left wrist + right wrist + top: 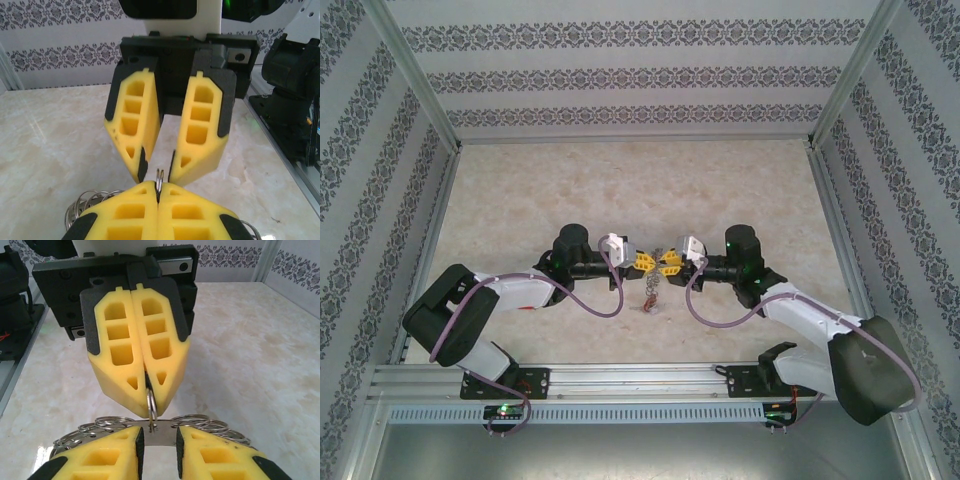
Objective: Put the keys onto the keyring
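From above, the left gripper (642,263) and right gripper (669,262) meet at frame centre, the keyring (650,295) dangling just below them. Left wrist: its fingers (125,215), bottom centre, are clamped on the keyring's thin loop. Right wrist: its fingers (100,460), along the bottom, stand slightly apart.

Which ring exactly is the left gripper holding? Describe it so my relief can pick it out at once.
At the middle of the marbled table, the left gripper and right gripper meet tip to tip. The left one is shut on a small ring, thin and silvery. Unlike the keyring loops fanned flat beneath, it stands on edge, alone, between the yellow fingertips.
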`<action>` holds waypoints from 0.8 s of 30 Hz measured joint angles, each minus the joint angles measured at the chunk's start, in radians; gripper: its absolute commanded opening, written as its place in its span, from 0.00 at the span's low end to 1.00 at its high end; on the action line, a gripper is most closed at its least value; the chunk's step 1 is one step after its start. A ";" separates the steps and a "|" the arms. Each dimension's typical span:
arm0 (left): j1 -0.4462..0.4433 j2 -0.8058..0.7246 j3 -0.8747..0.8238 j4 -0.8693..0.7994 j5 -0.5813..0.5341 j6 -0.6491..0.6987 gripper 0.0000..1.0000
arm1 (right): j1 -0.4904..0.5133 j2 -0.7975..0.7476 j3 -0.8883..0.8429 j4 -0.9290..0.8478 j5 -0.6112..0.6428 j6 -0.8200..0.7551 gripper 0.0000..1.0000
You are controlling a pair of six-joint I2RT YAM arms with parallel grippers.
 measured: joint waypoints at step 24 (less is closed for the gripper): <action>0.011 0.054 0.000 0.087 -0.013 -0.062 0.26 | 0.023 0.045 0.000 0.053 0.023 0.018 0.00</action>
